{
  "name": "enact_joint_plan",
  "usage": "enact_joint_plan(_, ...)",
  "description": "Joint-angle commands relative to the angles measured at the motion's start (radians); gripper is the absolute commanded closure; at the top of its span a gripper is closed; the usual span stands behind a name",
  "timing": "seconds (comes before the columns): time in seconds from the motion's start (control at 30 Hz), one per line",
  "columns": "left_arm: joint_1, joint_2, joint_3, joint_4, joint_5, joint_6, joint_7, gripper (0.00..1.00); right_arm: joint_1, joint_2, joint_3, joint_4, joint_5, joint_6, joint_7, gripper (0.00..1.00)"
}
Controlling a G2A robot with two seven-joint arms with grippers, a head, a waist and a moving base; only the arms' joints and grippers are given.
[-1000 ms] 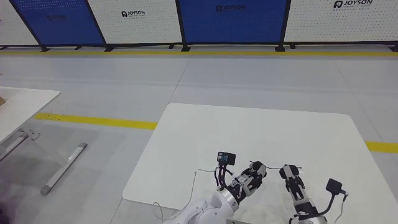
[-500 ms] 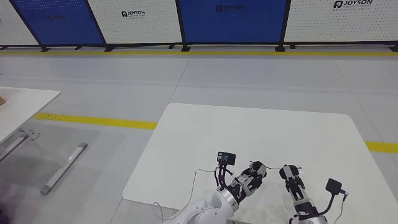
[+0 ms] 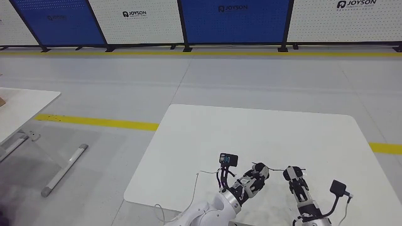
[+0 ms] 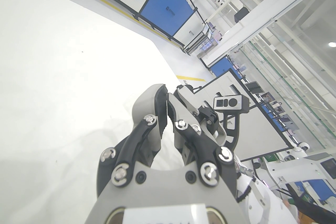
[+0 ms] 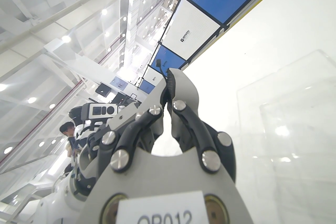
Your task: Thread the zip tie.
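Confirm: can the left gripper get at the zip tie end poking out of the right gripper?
Probably yes. The left gripper sits close beside the right gripper, and the zip tie end sticks out clear past its jaws. The left jaws are shut, so they'd have to open first.

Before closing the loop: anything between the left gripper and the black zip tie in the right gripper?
Nothing visible. The thin black plastic zip tie sticks out of the shut right gripper; the left gripper sits close beside it above the white table.

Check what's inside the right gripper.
A black zip tie: its end sticks out past the tips of the shut right gripper. The stretch clamped inside is covered.
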State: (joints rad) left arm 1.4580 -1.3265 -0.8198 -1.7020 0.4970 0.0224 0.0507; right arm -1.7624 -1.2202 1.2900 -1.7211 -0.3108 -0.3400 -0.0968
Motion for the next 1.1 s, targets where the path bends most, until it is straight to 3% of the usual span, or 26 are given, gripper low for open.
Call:
enact_joint_plan(0.0,0.0,0.0,0.0,0.0,0.0,0.0,0.0,1.0,-0.001,0.0,0.0,-0.001,-0.001,0.0,0.0,1.0)
enact_joint_plan(1.07,0.0,0.0,0.0,0.0,0.0,0.0,0.0,1.0,-0.014,-0.006,0.008,-0.017,-0.016,0.0,-0.014,1.0)
